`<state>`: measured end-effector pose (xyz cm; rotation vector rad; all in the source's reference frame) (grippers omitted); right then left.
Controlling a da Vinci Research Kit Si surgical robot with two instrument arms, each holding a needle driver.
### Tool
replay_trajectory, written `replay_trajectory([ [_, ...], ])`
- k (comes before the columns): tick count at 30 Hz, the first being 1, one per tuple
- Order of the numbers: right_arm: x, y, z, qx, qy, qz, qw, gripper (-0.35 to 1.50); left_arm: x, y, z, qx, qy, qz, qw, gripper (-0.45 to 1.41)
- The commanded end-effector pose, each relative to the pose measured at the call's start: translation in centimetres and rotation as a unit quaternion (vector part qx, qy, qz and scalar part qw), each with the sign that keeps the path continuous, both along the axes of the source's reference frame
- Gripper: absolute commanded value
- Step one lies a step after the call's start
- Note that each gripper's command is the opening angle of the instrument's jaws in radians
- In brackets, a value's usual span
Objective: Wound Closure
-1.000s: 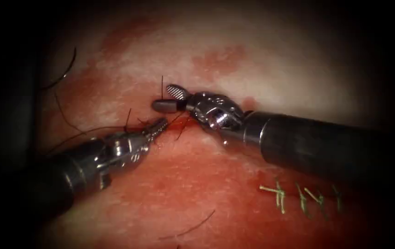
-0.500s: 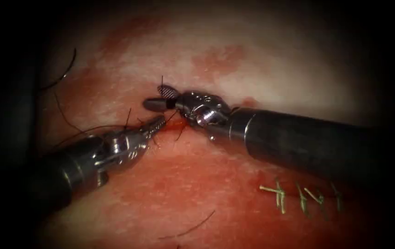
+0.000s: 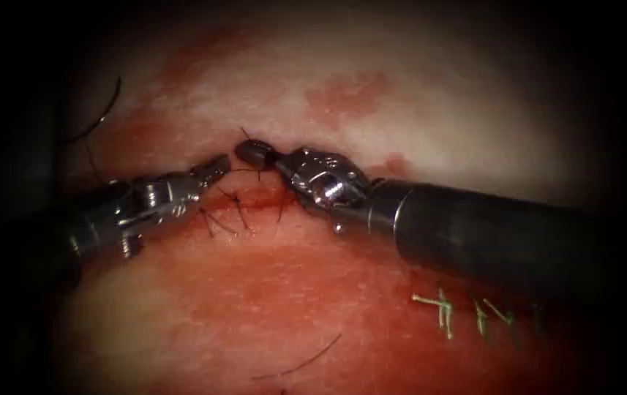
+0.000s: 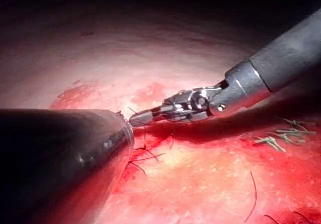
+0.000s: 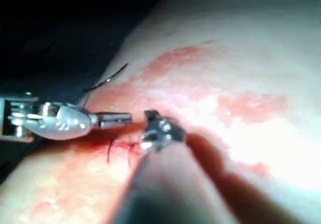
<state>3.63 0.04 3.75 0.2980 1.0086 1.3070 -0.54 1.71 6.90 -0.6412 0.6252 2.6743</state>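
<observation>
The tissue [image 3: 415, 110] is pale at the top and wet with red fluid [image 3: 269, 285] lower down. The cut [image 3: 265, 196] runs across the middle. My left tool [image 3: 214, 170] comes in from the left with its jaws shut on a fine dark thread [image 3: 243, 170] that runs to the right tool. My right tool [image 3: 249, 151] is shut on that thread just above the cut, and a short end pokes past its tip. Dark thread ends [image 3: 218, 219] fan out below the cut. The right tool [image 4: 138, 117] reaches almost to my left tool's tip. The left tool [image 5: 123, 117] faces the right wrist [image 5: 160, 131].
Several green stitches [image 3: 445, 311] sit at the lower right, also seen as green stitches [image 4: 281, 136]. A loose dark thread [image 3: 298, 363] lies on the red tissue below. A curved needle lies at the upper left edge.
The right tool's jaws, open a second ago, have shut on the upright thread end and moved left. The left tool has drawn back to the left and upward, away from the cut.
</observation>
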Motion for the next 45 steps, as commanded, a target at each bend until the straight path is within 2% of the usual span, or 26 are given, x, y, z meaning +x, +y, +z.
replay_trajectory([
  [1, 0.06, -0.04, -0.05, -0.007, -0.002, -0.006, 1.0, -0.35, 0.01, 0.13, 0.09, 0.004, 0.002, -0.004, 1.0, -0.45],
  [7, -0.01, -0.19, -0.11, -0.013, -0.003, -0.008, 1.0, -0.35, 0.21, 0.57, 0.33, 0.017, 0.017, -0.032, 0.999, -0.45],
  [13, -0.04, -0.31, -0.07, -0.019, -0.003, -0.01, 1.0, -0.35, 0.13, 0.99, 0.58, 0.024, 0.02, -0.044, 0.999, -0.45],
  [16, -0.07, -0.39, -0.04, -0.022, -0.002, -0.011, 1.0, -0.35, 0.11, 1.21, 0.67, 0.022, 0.011, -0.05, 0.998, -0.45],
  [18, -0.13, -0.51, -0.06, -0.025, -0.001, -0.014, 1.0, -0.35, 0.13, 1.5, 0.8, 0.009, -0.003, -0.067, 0.998, -0.45],
  [25, -0.26, -0.77, -0.25, -0.028, 0.002, -0.02, 0.999, -0.35, 0.26, 1.88, 1.08, -0.009, -0.021, -0.086, 0.996, -0.45],
  [35, -0.32, -0.88, -0.37, -0.028, 0.004, -0.023, 0.999, -0.35, 0.4, 2.3, 1.17, -0.03, -0.053, -0.101, 0.993, -0.45],
  [39, -0.32, -0.91, -0.39, -0.03, 0.005, -0.027, 0.999, -0.35, 0.42, 2.56, 1.14, -0.043, -0.061, -0.105, 0.992, -0.45],
  [45, -0.31, -1.0, -0.42, -0.035, 0.01, -0.032, 0.999, -0.35, 0.44, 2.72, 1.21, -0.043, -0.06, -0.105, 0.992, -0.45],
])
